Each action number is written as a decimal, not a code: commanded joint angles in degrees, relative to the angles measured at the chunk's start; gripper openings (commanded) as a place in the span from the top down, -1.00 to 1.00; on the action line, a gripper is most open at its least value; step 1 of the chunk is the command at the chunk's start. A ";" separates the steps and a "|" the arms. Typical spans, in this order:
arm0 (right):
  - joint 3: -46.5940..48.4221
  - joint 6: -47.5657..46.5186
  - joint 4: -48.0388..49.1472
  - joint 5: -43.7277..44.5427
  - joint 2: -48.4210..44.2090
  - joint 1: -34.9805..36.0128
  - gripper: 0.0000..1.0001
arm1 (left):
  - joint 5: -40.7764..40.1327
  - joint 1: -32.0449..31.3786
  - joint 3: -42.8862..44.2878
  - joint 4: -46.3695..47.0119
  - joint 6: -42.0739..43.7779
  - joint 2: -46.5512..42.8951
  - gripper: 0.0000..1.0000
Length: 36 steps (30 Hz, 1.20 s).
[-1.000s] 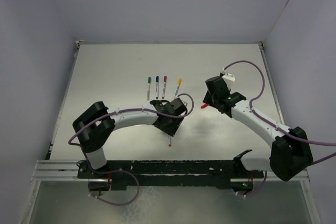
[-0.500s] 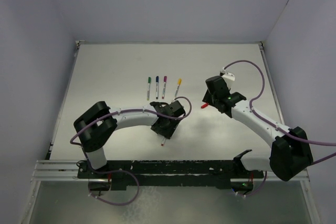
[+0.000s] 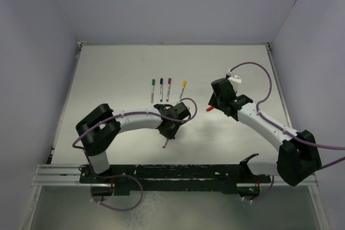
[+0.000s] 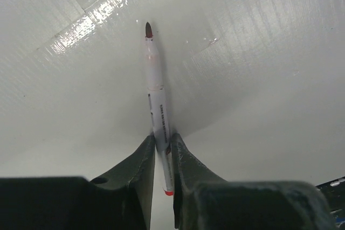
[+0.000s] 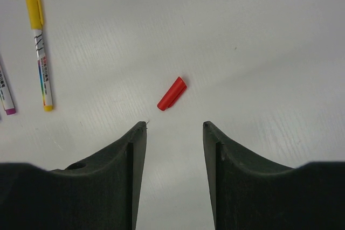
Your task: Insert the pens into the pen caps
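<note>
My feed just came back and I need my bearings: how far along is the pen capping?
Done: four capped pens lie in a row. In hand: the left end effector is shut on the red pen, tip bare. Left: the red cap lies loose ahead of the open right end effector, not yet gripped or fitted.
</note>
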 commanded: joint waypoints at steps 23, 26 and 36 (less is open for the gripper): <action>0.06 -2.33 -3.02 -8.01 7.84 -1.38 0.08 | -8.23 0.74 -2.90 4.89 2.88 -4.38 1.00; 0.95 -1.78 -2.48 -8.27 10.00 -1.38 0.06 | -11.90 0.78 -3.42 4.65 3.04 -9.27 1.00; 2.35 2.39 2.12 -6.45 14.24 -1.65 -0.04 | -15.45 0.76 -7.66 5.19 -0.18 -17.71 1.00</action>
